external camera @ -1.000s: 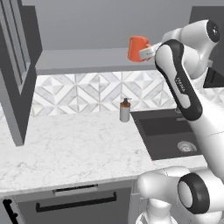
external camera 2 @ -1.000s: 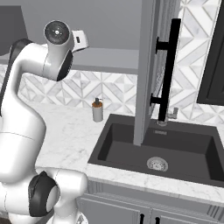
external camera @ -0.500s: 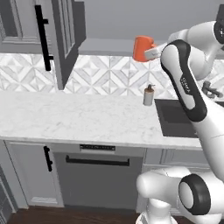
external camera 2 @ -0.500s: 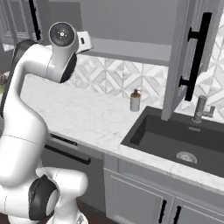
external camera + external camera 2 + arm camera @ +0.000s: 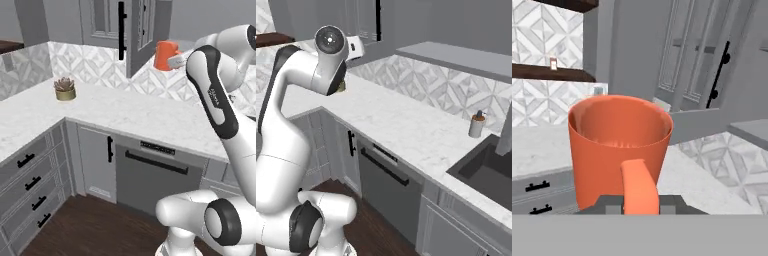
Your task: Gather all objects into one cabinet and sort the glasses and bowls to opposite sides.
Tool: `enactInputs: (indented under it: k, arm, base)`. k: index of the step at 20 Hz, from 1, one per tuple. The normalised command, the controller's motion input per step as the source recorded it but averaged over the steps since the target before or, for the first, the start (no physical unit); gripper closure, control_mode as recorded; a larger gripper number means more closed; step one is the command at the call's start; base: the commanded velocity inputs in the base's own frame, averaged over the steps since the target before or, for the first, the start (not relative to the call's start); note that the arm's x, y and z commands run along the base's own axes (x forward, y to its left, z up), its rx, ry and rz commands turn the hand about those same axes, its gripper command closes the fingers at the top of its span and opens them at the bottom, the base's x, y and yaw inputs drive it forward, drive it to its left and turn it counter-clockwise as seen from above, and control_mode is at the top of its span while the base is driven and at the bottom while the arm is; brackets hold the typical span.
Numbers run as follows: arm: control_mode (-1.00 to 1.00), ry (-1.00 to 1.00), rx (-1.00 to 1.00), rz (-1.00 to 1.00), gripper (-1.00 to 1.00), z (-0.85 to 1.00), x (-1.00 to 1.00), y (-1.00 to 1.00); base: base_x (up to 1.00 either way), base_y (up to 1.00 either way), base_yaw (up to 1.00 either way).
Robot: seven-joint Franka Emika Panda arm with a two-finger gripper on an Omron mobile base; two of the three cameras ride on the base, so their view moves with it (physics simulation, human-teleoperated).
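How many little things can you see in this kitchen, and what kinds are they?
Orange mug, held up in the hand: 1
Potted plant on the counter: 1
Soap bottle by the sink: 1
Total: 3

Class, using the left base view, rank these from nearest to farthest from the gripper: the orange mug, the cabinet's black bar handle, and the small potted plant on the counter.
1. Orange mug: held in the gripper, upper right.
2. Black bar handle: on the open cabinet door, just left of the mug.
3. Potted plant: far left, on the counter in the corner.
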Motion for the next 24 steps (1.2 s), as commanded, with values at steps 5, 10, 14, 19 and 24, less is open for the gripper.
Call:
enactInputs:
  k: [5,10,14,19,24]
  arm:
    - [1.00,0.00,0.00,0.00,1.00,0.00,0.00,0.00]
    - [1.00,0.00,0.00,0.00,1.00,0.00,0.00,0.00]
    - [1.00,0.00,0.00,0.00,1.00,0.00,0.00,0.00]
    - [1.00,0.00,0.00,0.00,1.00,0.00,0.00,0.00]
    - [1.00,0.00,0.00,0.00,1.00,0.00,0.00,0.00]
  base:
    - [-0.59,0.08,0.63]
    - [-0.53,0.22,0.70]
    - [-0.32,0.58,0.79]
    - [-0.22,0.62,0.79]
    - [0.00,1.00,0.62]
